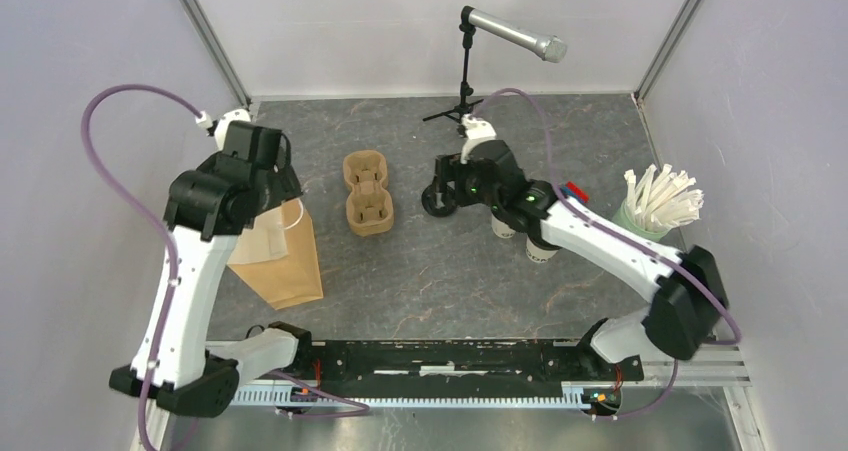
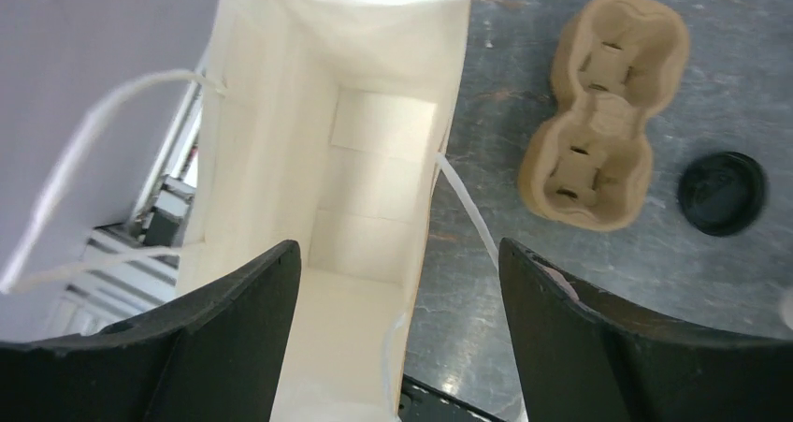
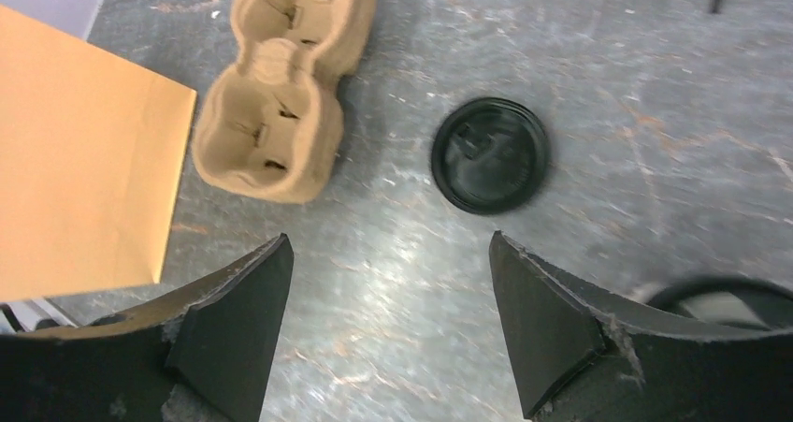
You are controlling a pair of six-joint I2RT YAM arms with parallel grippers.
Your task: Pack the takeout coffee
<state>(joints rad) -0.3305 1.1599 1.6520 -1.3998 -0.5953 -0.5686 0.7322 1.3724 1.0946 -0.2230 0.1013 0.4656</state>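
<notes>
Right end effector (image 3: 388, 244): jaws wide apart, nothing between them, holding nothing. We see bare tabletop (image 3: 598, 57) under it. A black lid (image 3: 490, 155) lies flat just ahead of it, a bit toward the finger on the right of the wrist view, not touching. The cardboard cup carrier (image 3: 281, 94) sits further ahead on the other finger's side. The brown paper bag (image 3: 79, 160) is past that, at the far left.

In the top view, the first coffee cup (image 1: 503, 228) and second coffee cup (image 1: 541, 253) stand behind the right end effector, under the right forearm. Both are upright and side by side, with their tops hidden by the arm. We can't tell if they touch. A dark round rim low in the right wrist view, behind the finger there, is too blurred to name.

Left end effector (image 2: 400, 244): also spread wide, holding nothing, hanging over the bag's open mouth. The bag's white inside is directly below it. One bag wall runs between the fingers, and we see no contact. The carrier is off to one side of it, with the lid beyond. Both coffee cups are well apart from the left end effector, on the far side of the carrier.

The green cup of straws (image 1: 650, 211) stands past the cups, away from the right end effector.
</notes>
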